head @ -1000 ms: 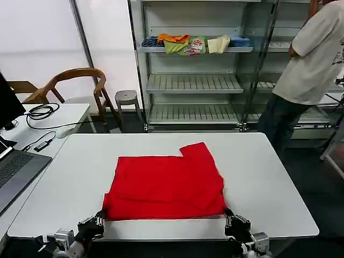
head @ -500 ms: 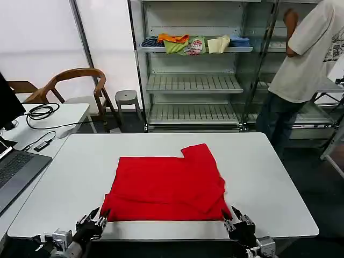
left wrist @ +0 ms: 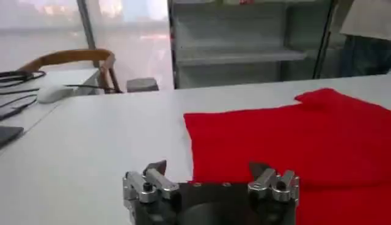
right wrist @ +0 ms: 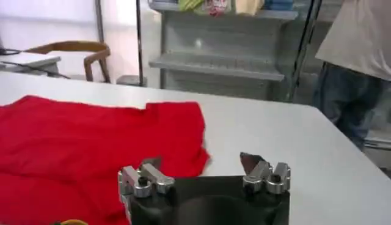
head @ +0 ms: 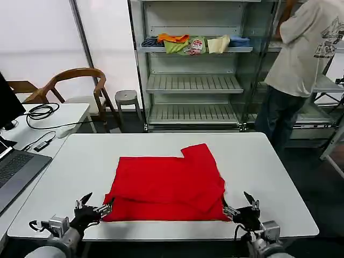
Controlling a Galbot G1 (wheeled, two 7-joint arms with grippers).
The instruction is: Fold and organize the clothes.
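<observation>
The clothes, one bright red T-shirt [head: 166,183], lie partly folded on the white table [head: 269,166], with one sleeve sticking out at the far right corner and no print showing. My left gripper [head: 98,202] stands open at the shirt's near left corner, its jaws spread with nothing between them. My right gripper [head: 236,204] is open at the near right corner, also empty. In the left wrist view the left gripper [left wrist: 208,168] faces the shirt [left wrist: 293,134] from its left edge. In the right wrist view the right gripper [right wrist: 200,162] sits just short of the shirt [right wrist: 91,140].
A laptop [head: 16,172] and cables [head: 40,112] lie on a side desk at the left, with a wooden chair [head: 75,80] behind. A metal shelf rack [head: 193,80] holds small folded garments [head: 188,44]. A person [head: 295,70] stands at the rack, far right.
Both grippers, earlier closed at the shirt's near corners, have opened and lifted slightly off the table's front edge. The shirt's near hem now lies flat on the table.
</observation>
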